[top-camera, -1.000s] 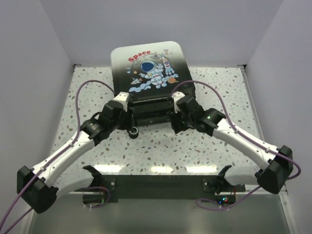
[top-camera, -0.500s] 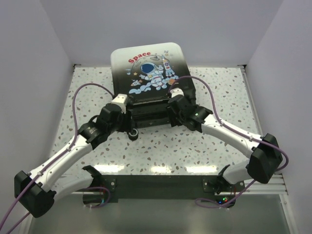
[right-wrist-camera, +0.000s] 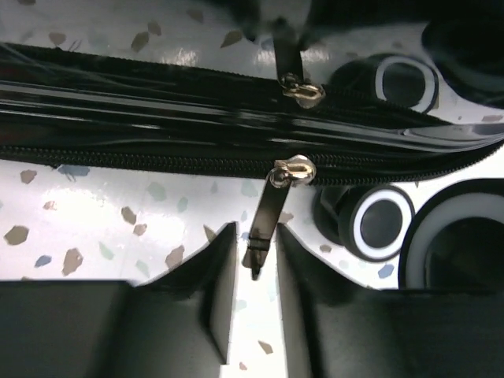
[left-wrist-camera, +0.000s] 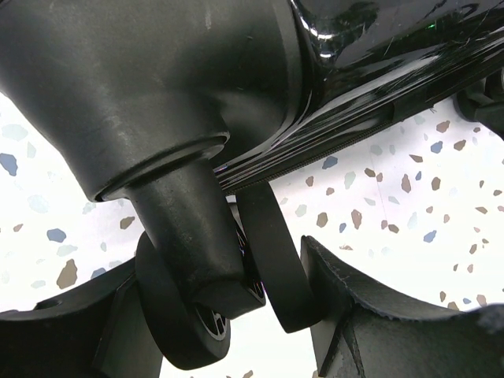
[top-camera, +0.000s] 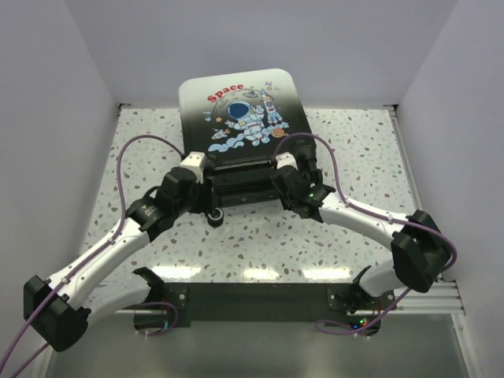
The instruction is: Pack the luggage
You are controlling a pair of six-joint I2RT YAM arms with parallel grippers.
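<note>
The luggage (top-camera: 240, 110) lies shut and flat at the back of the table, astronaut print up, wheels toward me. My left gripper (top-camera: 208, 206) is at its front left corner. In the left wrist view its fingers (left-wrist-camera: 370, 315) press either side of a black double wheel (left-wrist-camera: 181, 315). My right gripper (top-camera: 282, 186) is at the front right corner. In the right wrist view its jaws (right-wrist-camera: 256, 236) stand a narrow gap apart, with the black zipper pull tab (right-wrist-camera: 268, 209) hanging between the tips, not pinched.
A second zipper slider (right-wrist-camera: 303, 93) sits on the upper zipper line. Black wheels with white rings (right-wrist-camera: 382, 224) are just right of the right gripper. Speckled tabletop (top-camera: 354, 150) lies on both sides; white walls close off the back and sides.
My right arm has moved lower, its gripper narrowing its jaws at the case's front edge. My left gripper has stayed on the front left wheel.
</note>
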